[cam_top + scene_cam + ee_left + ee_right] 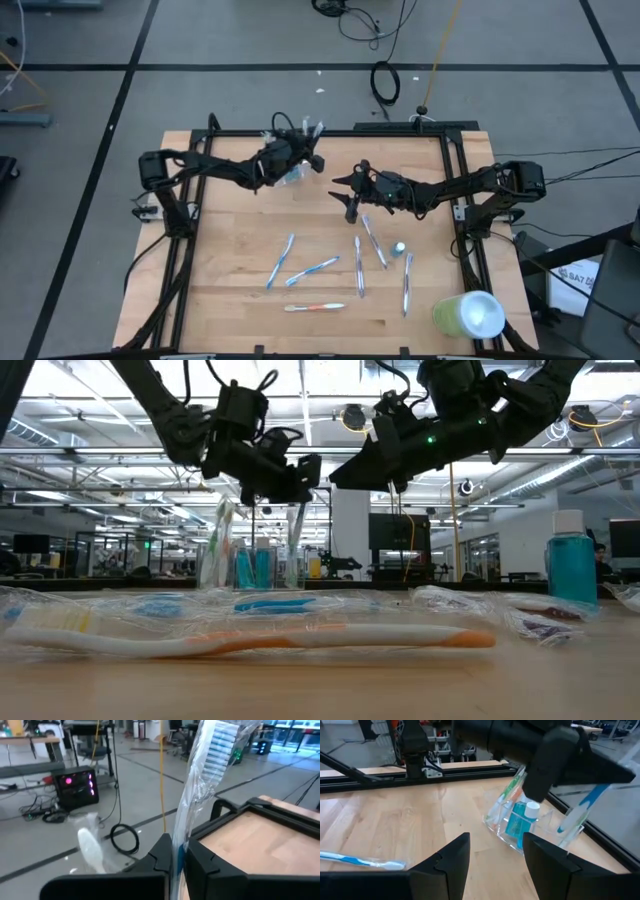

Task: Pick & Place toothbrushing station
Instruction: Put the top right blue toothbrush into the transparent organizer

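Note:
A clear plastic cup [290,175] stands on the table at the far middle. It holds a green toothbrush [506,795] and a blue, white-capped tube [520,820], the toothbrush leaning on its rim and the tube standing upright. My left gripper [303,155] is just above the cup, shut on a wrapped blue and white toothbrush [200,785]. My right gripper [345,192] is open and empty to the right of the cup, and its fingers [445,862] point toward the cup [530,827]. Several wrapped toothbrushes [312,270] lie flat on the near half of the table. My left gripper pinches the wrapped toothbrush's handle [178,851] between its two fingers, which lie across it. The bristle head [220,745] sticks out above the fingers. The toothbrush is tilted, and its lower end [566,825] reaches down into the cup.
A small white-capped bottle [398,248] stands among the toothbrushes. A large lime-green cylinder [466,314] with a white top stands at the near right corner. An orange and white toothbrush [260,640] lies at the near edge. A black frame [450,170] runs along the table's sides.

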